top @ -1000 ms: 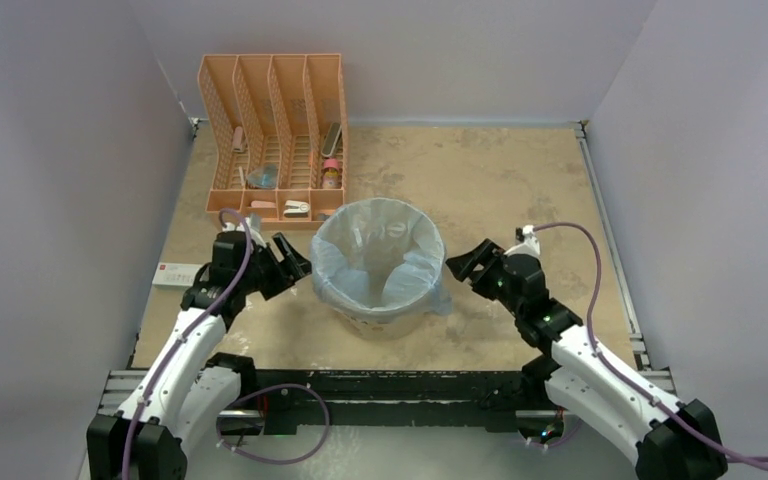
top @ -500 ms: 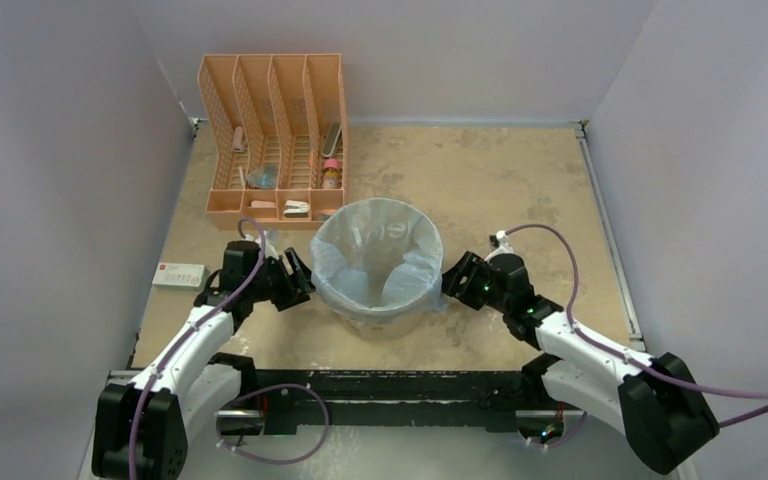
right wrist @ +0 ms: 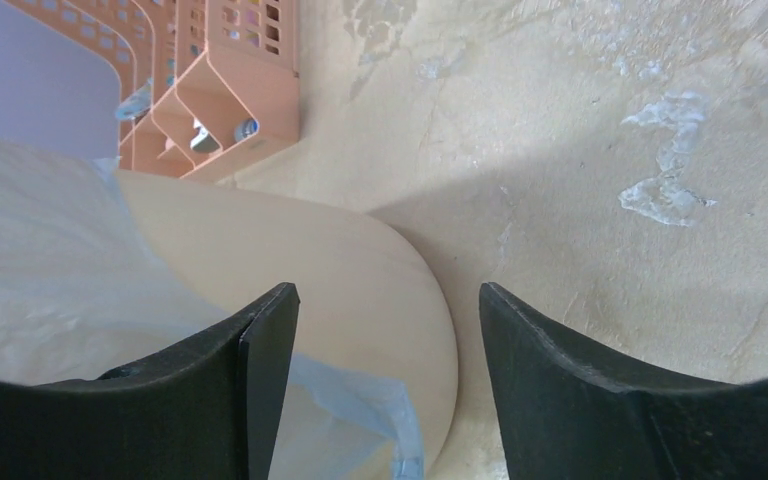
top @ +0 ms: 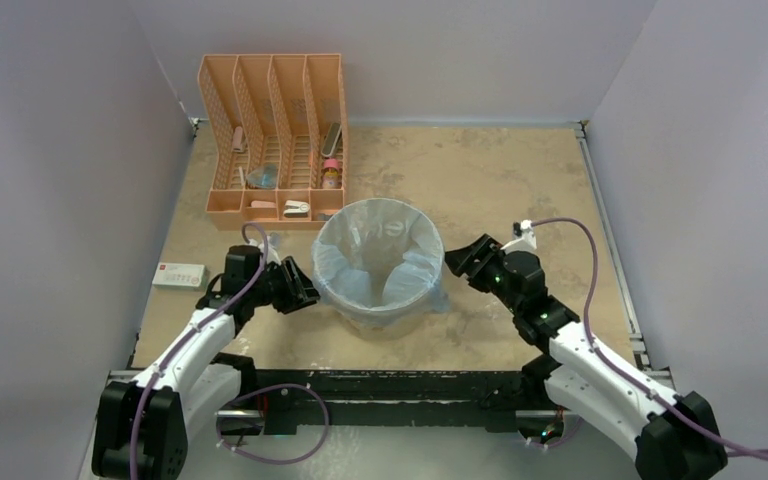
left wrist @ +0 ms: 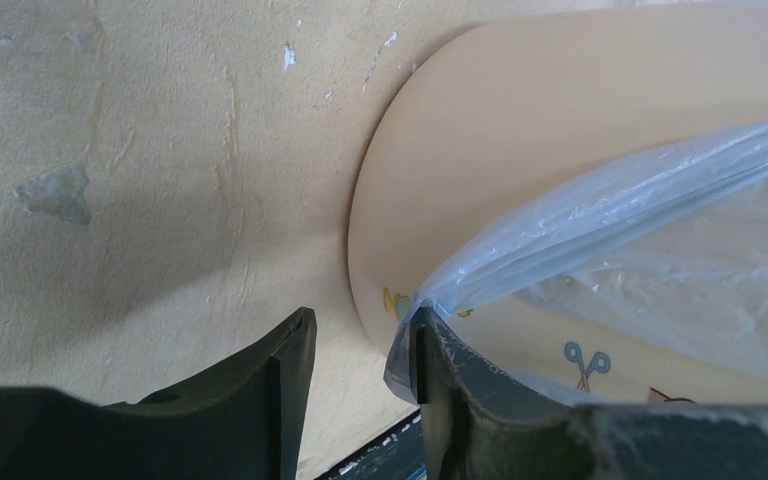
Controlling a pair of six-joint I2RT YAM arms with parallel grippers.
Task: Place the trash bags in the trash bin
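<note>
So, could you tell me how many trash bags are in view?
1: the bag lines the bin, folded over its rim. A bluish scrap in the organizer may be another.

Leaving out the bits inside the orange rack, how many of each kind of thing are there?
Grippers: 2 (left gripper, right gripper)
Trash bin: 1
Trash bag: 1
Orange rack: 1
Small white box: 1
Total: 6
</note>
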